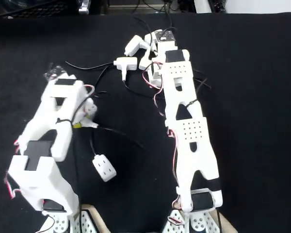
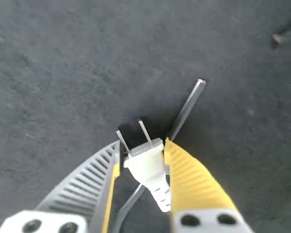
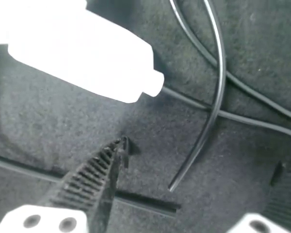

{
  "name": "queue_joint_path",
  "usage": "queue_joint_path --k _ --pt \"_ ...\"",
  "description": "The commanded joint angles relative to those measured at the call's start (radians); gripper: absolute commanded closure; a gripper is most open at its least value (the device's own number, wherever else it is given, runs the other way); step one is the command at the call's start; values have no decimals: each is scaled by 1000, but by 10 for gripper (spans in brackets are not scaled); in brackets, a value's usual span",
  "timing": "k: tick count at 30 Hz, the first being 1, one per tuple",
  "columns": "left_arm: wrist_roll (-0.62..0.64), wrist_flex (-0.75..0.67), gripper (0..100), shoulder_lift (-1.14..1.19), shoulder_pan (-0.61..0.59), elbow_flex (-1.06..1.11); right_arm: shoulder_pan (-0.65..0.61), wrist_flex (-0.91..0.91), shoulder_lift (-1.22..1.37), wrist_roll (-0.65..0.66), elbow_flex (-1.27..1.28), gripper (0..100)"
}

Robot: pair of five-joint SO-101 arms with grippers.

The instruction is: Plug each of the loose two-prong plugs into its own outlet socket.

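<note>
My left gripper [image 2: 142, 148] is shut on a white two-prong plug [image 2: 148, 167], whose prongs point away over the black cloth. In the high view this gripper [image 1: 88, 116] hangs at the left-middle, up and left of a white outlet socket [image 1: 104, 167] lying near the front. My right gripper [image 3: 202, 156] is open just above the cloth, close to a large white plug or socket body [image 3: 82, 48]. It sits at the far end [image 1: 154, 48] among a cluster of white plug and socket pieces [image 1: 126, 63].
Thin black cables [image 3: 218, 82] cross the cloth under the right gripper, one with a loose end [image 3: 172, 187]. A black cable stub [image 2: 186, 109] lies just beyond the held plug. More cables [image 1: 111, 131] run between the arms.
</note>
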Motion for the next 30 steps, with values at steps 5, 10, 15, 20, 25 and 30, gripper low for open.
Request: queue_joint_path --k 5,10,15,20,25,30 --pt "-123 -14 941 35 -225 -61 -11 -6 -2 11 -31 547" --pt "-120 -3 830 81 -269 -128 -17 -5 -2 12 -31 547" --pt "-117 -3 704 83 -355 -137 -18 -6 -1 14 -31 547" --pt "-121 -5 682 89 -470 -137 -21 -9 -1 57 -28 547" --pt "-121 17 682 83 -504 -180 -31 -9 -1 60 -25 547" --pt "-115 215 682 83 -325 -251 -31 -11 1 60 -25 547"
